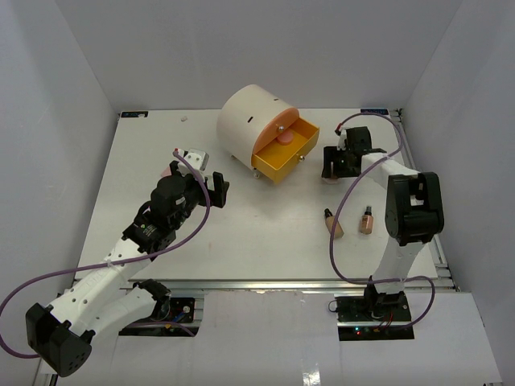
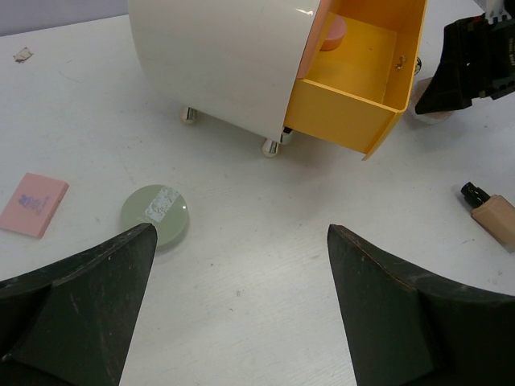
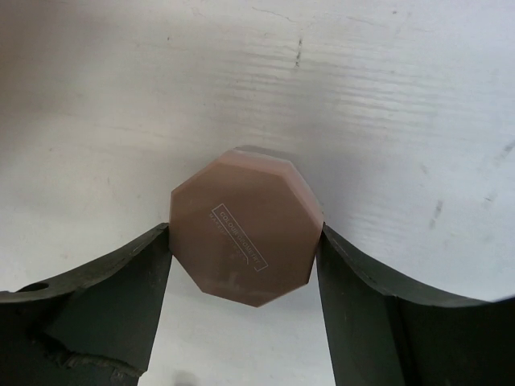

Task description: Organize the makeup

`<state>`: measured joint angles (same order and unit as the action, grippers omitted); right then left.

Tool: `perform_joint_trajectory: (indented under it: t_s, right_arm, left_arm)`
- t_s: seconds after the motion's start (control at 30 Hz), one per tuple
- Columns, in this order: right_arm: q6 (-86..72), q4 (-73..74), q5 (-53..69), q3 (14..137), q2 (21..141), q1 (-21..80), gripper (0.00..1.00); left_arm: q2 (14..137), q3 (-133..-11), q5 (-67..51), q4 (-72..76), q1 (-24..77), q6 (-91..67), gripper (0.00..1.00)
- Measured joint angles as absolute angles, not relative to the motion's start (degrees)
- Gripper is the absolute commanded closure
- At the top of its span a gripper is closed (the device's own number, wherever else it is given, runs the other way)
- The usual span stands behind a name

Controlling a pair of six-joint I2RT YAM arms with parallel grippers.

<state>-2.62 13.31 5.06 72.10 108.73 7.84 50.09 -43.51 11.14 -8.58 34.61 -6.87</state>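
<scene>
Table (image 1: 265, 241), left side: a flat pink square (image 2: 32, 205) lies beside a grey-green round compact (image 2: 155, 215), apart from it. The left gripper (image 2: 241, 231) hangs above the table near them, fingers spread wide, holding nothing.

Centre rear: a cream box (image 1: 245, 121) stands on small feet with its orange drawer (image 1: 282, 157) pulled out. A pink compact (image 1: 286, 137) lies inside the drawer.

Right of the drawer: the right gripper (image 3: 243, 233) is down at the table, its fingers (image 3: 121, 281) pressed against both sides of a brown octagonal compact (image 3: 241, 209).

Right front: two bottles (image 1: 334, 224) (image 1: 367, 219) with black caps lie on their sides, near each other, not touching.
</scene>
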Motion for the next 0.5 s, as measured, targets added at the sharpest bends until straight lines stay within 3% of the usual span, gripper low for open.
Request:
perform_joint_trajectory:
  t_s: [0.3,0.5]
  right_arm:
    - [4.04,11.91,6.67,70.06,91.96,7.28,0.85]
    - [8.46,12.41,12.28,76.25,88.19,11.60,0.84]
  left_arm:
    - [50.06,-43.51,11.08,-8.59,34.61,-6.88,0.02]
    - [50.06,-43.51,11.06,-8.60,34.60,-6.87,0.02]
